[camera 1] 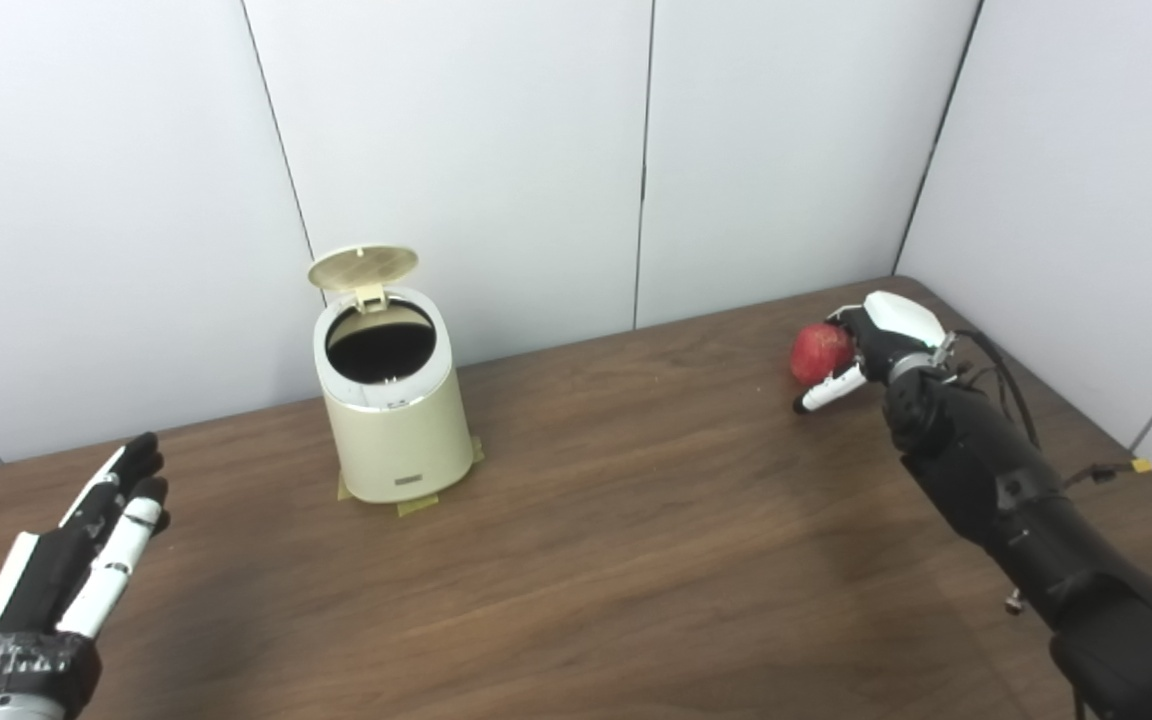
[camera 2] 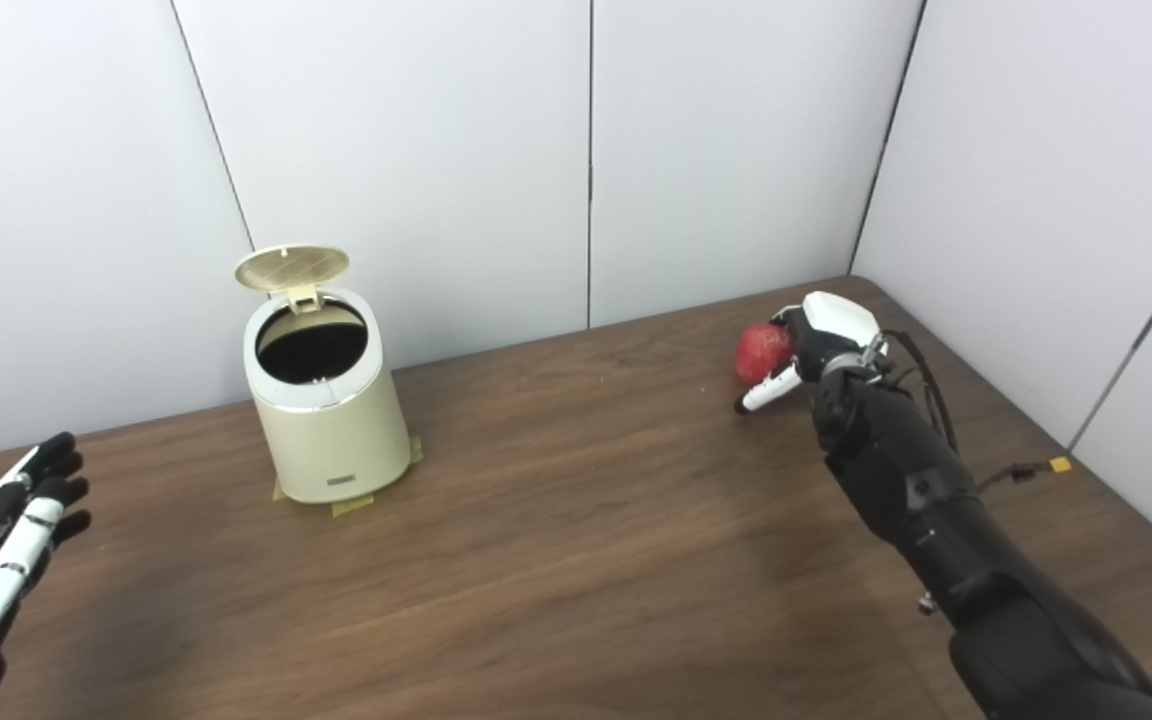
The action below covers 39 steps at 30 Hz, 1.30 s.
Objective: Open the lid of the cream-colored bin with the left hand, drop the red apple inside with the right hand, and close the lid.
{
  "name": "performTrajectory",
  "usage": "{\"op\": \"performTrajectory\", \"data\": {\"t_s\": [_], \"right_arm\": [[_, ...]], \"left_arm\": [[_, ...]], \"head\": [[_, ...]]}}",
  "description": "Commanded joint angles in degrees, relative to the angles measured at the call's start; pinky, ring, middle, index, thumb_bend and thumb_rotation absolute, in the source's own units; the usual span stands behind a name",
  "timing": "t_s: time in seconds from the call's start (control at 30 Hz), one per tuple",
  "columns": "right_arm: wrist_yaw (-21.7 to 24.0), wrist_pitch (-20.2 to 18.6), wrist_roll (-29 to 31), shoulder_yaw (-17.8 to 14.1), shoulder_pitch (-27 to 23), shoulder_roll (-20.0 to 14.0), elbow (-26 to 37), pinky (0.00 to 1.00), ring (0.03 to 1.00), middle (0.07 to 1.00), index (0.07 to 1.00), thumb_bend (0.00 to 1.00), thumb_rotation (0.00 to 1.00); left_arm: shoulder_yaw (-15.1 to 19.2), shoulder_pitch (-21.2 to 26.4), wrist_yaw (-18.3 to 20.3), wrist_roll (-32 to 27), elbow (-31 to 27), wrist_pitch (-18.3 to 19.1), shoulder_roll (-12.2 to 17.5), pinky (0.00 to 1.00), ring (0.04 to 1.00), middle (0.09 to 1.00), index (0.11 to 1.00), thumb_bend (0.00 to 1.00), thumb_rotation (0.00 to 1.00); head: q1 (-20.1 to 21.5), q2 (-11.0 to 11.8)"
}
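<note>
Left robot hand (camera 1: 71,560) at 8 o'clock of the bench (camera 1: 636,560), released: fingers straight and apart, holding nothing, well apart from the bin. The left eye view shows it whole down to the wrist; the right eye view cuts it at the frame edge. Cream-colored bin (camera 1: 394,420) at 10 o'clock: smooth tapered cylinder, pale rim ring, dark interior, standing on yellowish tape tabs (camera 1: 416,505). Its round lid (camera 1: 363,267) stands tipped up on the rear hinge, mouth uncovered. Bench is dark wood-grain; white panel walls (camera 1: 456,150) behind. Right robot hand (camera 1: 871,350) at 2 o'clock, black with white shell, at the red apple (camera 1: 820,352), fingers still part open at its right side; apple is round, glossy red, far right of the bin. Cabling (camera 1: 1006,385) loops along the forearm.
</note>
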<state>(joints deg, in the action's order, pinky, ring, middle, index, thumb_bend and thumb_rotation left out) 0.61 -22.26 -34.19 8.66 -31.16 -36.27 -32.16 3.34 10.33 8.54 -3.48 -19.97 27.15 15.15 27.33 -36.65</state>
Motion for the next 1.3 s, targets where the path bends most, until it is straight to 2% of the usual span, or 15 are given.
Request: {"op": "performTrajectory", "data": {"t_s": [0.0,0.13,0.3,0.33,0.37,0.43,0.53,0.8,0.93,1.07,1.1,1.13,1.17,1.23,1.27], "right_arm": [[-2.3,2.0,0.2,-1.1,-3.6,-1.8,0.5,0.64,0.74,0.75,0.709,0.91,0.22],[-3.7,3.9,1.8,-1.9,-3.6,-1.4,-0.4,0.59,0.676,0.711,0.685,0.88,0.17],[-6.5,6.7,3.9,-3.5,-3.4,-0.4,-1.8,0.47,0.531,0.596,0.636,0.83,0.09],[-7.1,7.0,4.2,-3.8,-3.3,-0.1,-1.9,0.45,0.502,0.526,0.582,0.68,0.05],[-7.6,7.2,4.3,-4.0,-3.3,0.1,-2.0,0.43,0.479,0.489,0.553,0.61,0.03],[-8.4,7.4,4.5,-4.2,-3.2,0.2,-2.2,0.42,0.484,0.488,0.503,0.55,0.0],[-8.8,7.3,4.7,-4.3,-3.2,0.4,-2.1,0.45,0.513,0.519,0.47,0.53,0.0],[-8.9,7.1,5.1,-4.4,-2.7,0.2,-1.0,0.47,0.52,0.526,0.466,0.53,0.0],[-8.9,7.3,4.6,-4.2,-1.9,-0.1,1.3,0.46,0.511,0.516,0.47,0.53,0.0],[-9.3,9.3,4.2,-4.2,-0.9,-0.5,5.3,0.42,0.48,0.493,0.483,0.53,0.0],[-9.2,9.8,4.2,-4.3,-0.7,-0.5,6.7,0.42,0.472,0.491,0.483,0.53,0.0],[-9.0,9.8,3.9,-4.2,-0.5,-0.6,8.1,0.41,0.467,0.491,0.482,0.53,0.0],[-8.4,9.5,4.0,-4.3,-0.3,-0.5,9.9,0.41,0.465,0.493,0.48,0.53,0.0],[-7.1,7.8,4.0,-4.5,0.1,0.0,14.1,0.43,0.477,0.502,0.474,0.53,0.0],[-6.7,7.2,4.0,-4.6,0.3,0.2,15.4,0.44,0.48,0.5,0.475,0.53,0.0]], "left_arm": [[0.7,2.6,-1.0,-1.4,-1.3,-0.3,0.3,0.92,0.961,0.975,0.973,0.3,0.65],[0.3,2.6,-1.3,-0.8,-1.8,-0.3,0.5,0.93,0.962,0.971,0.973,0.26,0.6],[-0.9,2.6,-0.9,0.7,-2.5,-0.3,1.5,0.89,0.948,0.968,0.98,0.21,0.46],[-1.0,2.7,-1.0,0.8,-2.6,-0.3,1.5,0.89,0.951,0.972,0.982,0.2,0.41],[-1.1,2.7,-1.0,0.9,-2.6,-0.3,1.6,0.89,0.953,0.973,0.983,0.19,0.39],[-1.3,2.6,-0.9,1.4,-2.6,-0.3,1.8,0.88,0.95,0.975,0.987,0.19,0.34],[-1.8,2.6,-0.8,3.2,-2.8,-0.3,2.2,0.83,0.927,0.962,0.972,0.21,0.28],[-1.0,2.5,-0.3,2.5,-3.1,-0.3,1.6,0.88,0.951,0.975,0.98,0.18,0.27],[-1.0,2.4,-0.1,2.2,-3.2,-0.3,1.3,0.9,0.967,0.986,0.986,0.17,0.31],[-1.6,2.2,-0.3,4.9,-3.6,-0.2,1.2,0.87,0.955,0.975,0.976,0.16,0.34],[-1.5,2.2,-0.2,4.5,-3.8,-0.2,1.0,0.9,0.955,0.964,0.965,0.17,0.4],[-1.7,2.1,0.0,5.2,-3.9,-0.2,1.0,0.94,0.977,0.98,0.981,0.15,0.4],[-1.5,2.2,0.0,4.8,-3.9,-0.2,0.7,0.95,0.977,0.978,0.979,0.15,0.42],[-1.0,2.1,-0.5,3.4,-3.5,-0.2,-0.2,0.98,0.987,0.991,0.99,0.13,0.27],[-1.0,2.1,-0.6,3.1,-3.5,-0.2,-0.4,0.98,0.986,0.994,0.994,0.13,0.26]], "head": [[0.0,-0.1],[0.1,-0.2],[0.0,-0.1],[0.0,-0.1],[0.0,-0.1],[0.0,-0.1],[0.1,-0.2],[0.1,-0.4],[-0.5,-0.5],[-1.2,-0.6],[-1.5,-0.5],[-1.7,-0.5],[-1.9,-0.5],[-2.7,-0.5],[-2.9,-0.5]]}}
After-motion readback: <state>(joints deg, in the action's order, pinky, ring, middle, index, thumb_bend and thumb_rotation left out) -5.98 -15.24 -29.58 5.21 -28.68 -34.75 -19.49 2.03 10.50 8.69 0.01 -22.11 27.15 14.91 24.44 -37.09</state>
